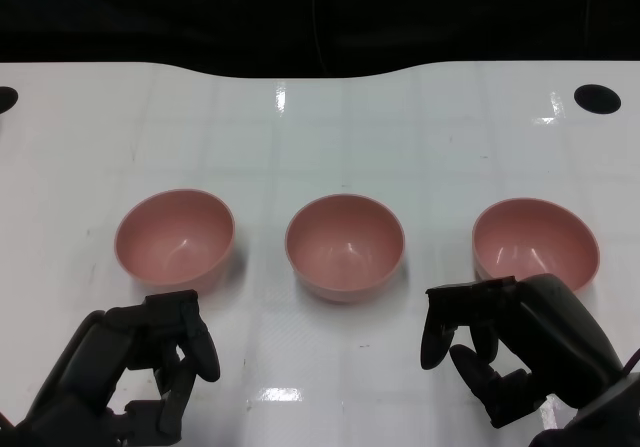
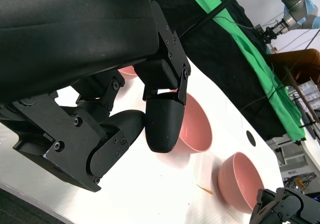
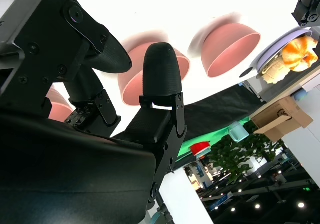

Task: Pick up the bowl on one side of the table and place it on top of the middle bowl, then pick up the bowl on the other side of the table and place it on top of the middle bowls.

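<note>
Three pink bowls stand in a row across the white table [image 1: 320, 147]: the left bowl [image 1: 175, 239], the middle bowl [image 1: 345, 245] and the right bowl [image 1: 535, 242], all upright and empty. My left hand [image 1: 150, 367] hovers just short of the left bowl, fingers closed, holding nothing. My right hand [image 1: 510, 342] sits just short of the right bowl, also empty. The left wrist view shows the left hand [image 2: 100, 108], with the middle bowl [image 2: 195, 129] and right bowl [image 2: 240, 179] beyond it. In the right wrist view the right hand [image 3: 125, 134] partly covers the middle bowl [image 3: 131, 81]; the left bowl [image 3: 230, 43] lies further off.
Black round holes [image 1: 598, 98] mark the table's far corners. A black backdrop lies beyond the far edge. Bare table surface separates the bowls. The right wrist view shows a plate with food [image 3: 290, 53] off the table.
</note>
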{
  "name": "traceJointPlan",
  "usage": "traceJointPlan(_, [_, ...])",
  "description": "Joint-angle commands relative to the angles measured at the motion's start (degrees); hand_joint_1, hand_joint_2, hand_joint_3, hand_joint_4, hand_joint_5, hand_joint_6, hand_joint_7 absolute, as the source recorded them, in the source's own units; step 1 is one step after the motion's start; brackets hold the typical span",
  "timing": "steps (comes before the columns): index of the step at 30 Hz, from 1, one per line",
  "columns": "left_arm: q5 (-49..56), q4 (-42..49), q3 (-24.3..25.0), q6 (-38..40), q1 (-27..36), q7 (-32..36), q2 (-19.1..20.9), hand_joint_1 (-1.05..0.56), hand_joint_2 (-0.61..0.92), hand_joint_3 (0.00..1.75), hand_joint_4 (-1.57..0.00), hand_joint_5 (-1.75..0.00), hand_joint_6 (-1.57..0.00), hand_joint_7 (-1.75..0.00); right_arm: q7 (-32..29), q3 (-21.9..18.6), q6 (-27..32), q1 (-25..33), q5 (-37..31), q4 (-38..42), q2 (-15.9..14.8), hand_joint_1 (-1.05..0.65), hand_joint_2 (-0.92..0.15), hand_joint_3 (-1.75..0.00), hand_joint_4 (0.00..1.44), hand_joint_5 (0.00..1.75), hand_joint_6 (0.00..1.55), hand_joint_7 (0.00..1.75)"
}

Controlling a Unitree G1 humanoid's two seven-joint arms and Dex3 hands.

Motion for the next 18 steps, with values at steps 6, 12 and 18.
traceJointPlan(6, [-0.31, -0.46, 0.53, 0.3, 0.24, -0.52, 0.96, -0.13, 0.41, 1.41, -0.87, -1.74, -0.8, -1.55, -0.61, -0.41, -0.27, -0.21, 0.0, 0.16, -0.38, -0.06, -0.12, -1.58, 0.94, 1.73, 0.93, 1.25])
traceJointPlan(12, [0.12, -0.14, 0.44, -0.43, 0.18, -0.29, 0.98, -0.12, 0.41, 1.4, -0.86, -1.74, -0.8, -1.55, -0.23, -0.49, 0.62, 0.04, 0.2, -0.25, -0.23, -0.05, -0.12, -1.58, 0.94, 1.72, 0.93, 1.24])
traceJointPlan(18, [0.32, 0.17, 0.36, -0.53, 0.08, -0.21, 0.93, -0.13, 0.41, 1.4, -0.87, -1.74, -0.8, -1.55, -1.62, -0.79, 1.75, -0.01, -0.82, -0.42, 0.05, -0.08, -0.26, -1.3, 0.86, 1.45, 0.91, 0.81])
